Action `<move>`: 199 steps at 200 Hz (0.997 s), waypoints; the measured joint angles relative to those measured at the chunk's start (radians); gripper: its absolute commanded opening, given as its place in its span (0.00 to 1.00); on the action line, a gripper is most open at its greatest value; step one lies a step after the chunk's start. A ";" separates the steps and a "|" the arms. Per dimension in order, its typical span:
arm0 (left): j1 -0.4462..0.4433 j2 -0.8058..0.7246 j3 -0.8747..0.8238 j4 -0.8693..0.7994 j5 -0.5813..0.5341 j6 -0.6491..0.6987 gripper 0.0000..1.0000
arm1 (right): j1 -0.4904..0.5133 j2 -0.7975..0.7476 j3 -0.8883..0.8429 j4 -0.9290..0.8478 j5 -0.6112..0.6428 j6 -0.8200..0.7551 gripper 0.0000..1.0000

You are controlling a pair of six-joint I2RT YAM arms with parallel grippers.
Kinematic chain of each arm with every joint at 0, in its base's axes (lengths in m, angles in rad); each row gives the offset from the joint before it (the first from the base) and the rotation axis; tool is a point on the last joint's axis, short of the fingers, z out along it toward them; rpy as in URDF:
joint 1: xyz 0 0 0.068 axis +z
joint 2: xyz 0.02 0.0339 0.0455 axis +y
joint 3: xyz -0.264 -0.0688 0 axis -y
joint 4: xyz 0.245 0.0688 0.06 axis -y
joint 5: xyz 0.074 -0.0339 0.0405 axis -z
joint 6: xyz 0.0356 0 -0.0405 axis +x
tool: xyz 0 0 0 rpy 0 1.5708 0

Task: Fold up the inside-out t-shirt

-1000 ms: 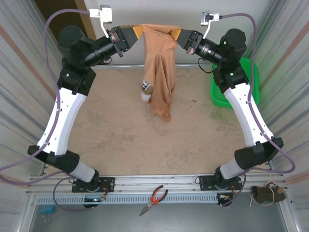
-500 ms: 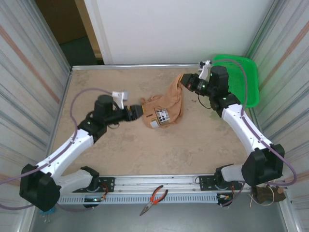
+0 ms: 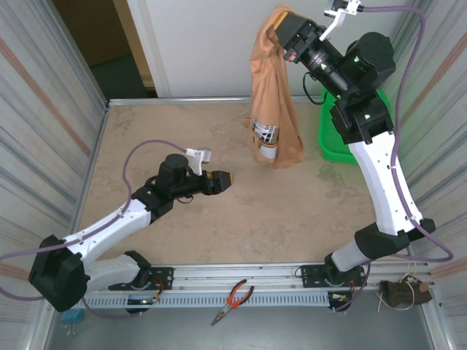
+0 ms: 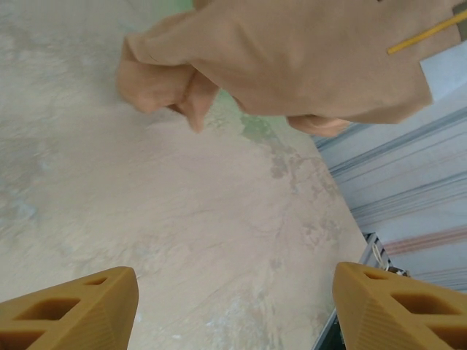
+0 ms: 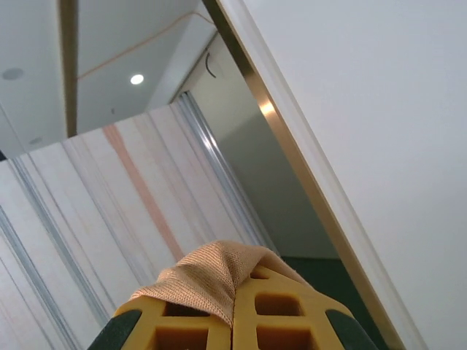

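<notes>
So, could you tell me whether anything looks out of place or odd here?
Yes: the inside-out t-shirt hangs bunched in a long clump from the right gripper alone, held high by the far edge of the table, not spread flat. The left gripper is open and empty, low over it.

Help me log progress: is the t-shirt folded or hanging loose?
Hanging loose, unfolded. The t-shirt dangles bunched from the right gripper, its jaws shut on the top edge, above the table.
</notes>
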 measured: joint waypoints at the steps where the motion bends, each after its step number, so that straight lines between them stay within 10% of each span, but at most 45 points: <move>1: -0.002 0.002 0.002 0.003 0.000 0.000 0.72 | 0.002 0.002 0.003 -0.001 0.003 -0.003 0.00; 115: -0.243 0.149 0.050 0.199 -0.079 -0.005 0.78 | 0.135 0.138 0.158 -0.142 0.214 -0.214 0.00; 199: -0.243 0.043 -0.045 0.162 -0.513 -0.095 0.81 | 0.188 0.156 0.200 -0.139 0.242 -0.221 0.00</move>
